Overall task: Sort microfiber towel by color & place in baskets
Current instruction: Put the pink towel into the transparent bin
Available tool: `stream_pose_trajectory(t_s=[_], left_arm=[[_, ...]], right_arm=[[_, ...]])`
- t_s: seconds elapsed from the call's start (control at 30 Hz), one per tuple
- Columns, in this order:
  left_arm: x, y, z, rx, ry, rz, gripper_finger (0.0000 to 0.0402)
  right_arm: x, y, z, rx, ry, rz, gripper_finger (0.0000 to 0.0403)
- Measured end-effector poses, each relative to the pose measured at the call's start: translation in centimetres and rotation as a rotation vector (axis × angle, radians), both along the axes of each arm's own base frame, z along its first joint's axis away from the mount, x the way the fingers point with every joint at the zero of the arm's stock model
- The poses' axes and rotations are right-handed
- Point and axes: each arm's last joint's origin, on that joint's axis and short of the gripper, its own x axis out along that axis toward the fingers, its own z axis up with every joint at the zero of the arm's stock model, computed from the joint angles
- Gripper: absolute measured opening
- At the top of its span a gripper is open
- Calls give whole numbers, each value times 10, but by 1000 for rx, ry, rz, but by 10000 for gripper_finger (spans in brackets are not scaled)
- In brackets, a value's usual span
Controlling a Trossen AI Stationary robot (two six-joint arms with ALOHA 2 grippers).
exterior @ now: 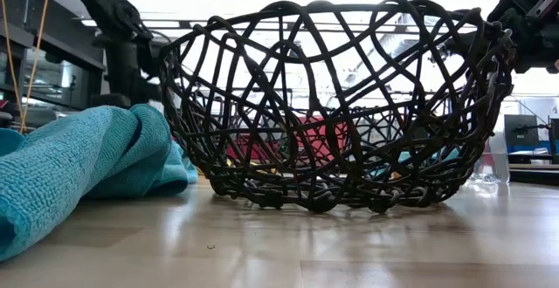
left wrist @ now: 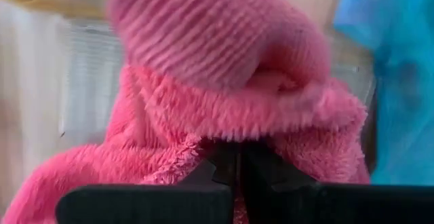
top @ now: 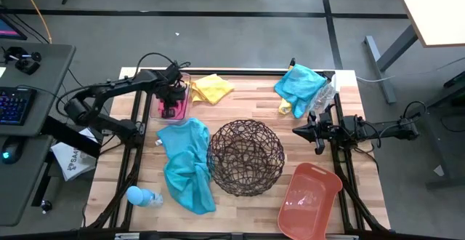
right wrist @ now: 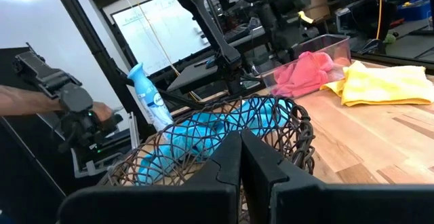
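Pink towel (left wrist: 224,88) fills the left wrist view, bunched right against the left gripper (left wrist: 237,166), whose fingers are pressed together with pink pile around the tips; whether cloth is actually pinched between them is hard to tell. From above, the left gripper (top: 173,94) sits over the clear plastic bin (top: 183,110) at the table's far left, and the pink towel (top: 171,110) lies inside that bin. Yellow towel (top: 211,88) lies crumpled on the wood just beside the bin, toward the table's middle. Large teal towel (top: 187,165) sprawls on the left half of the table (top: 247,211), its edge touching the round wire-mesh basket (top: 245,157), which stands near the centre with nothing visible inside. Second teal towel (top: 299,84) is heaped at the far right corner, over a bit of yellow cloth and next to a clear plastic bag (top: 322,96). Salmon-orange tub (top: 309,200) sits at the near right, close to the wire basket but apart from it. Light-blue spray bottle (top: 142,196) stands at the near left edge. Right gripper (top: 301,131) hovers at the right side, fingers clenched together on nothing, pointing toward the wire basket. A person's hand (right wrist: 102,112) shows beyond the table in the right wrist view, on dark equipment.
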Motion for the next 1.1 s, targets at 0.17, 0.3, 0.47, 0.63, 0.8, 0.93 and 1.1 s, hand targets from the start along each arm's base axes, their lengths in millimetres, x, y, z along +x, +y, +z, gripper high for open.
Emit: stream_pose_trajectory(t_s=[0.17,0.3,0.47,0.63,0.8,0.93,1.1], left_arm=[[3,5,-16,-52,53,-68,0],[5,8,-27,-89,91,-22,0],[7,9,-26,-76,81,10,9],[10,10,-9,-45,68,17,51],[10,11,16,-24,37,73,112],[9,10,36,-17,18,129,160],[6,8,64,6,3,206,205]], right_arm=[[0,0,0,0,0,-1,0],[0,0,0,0,0,-1,0],[0,0,0,0,0,-4,0],[0,0,0,0,0,-4,0],[0,0,0,0,-1,-4,0],[0,0,0,0,0,-4,0],[0,0,0,0,0,-3,0]])
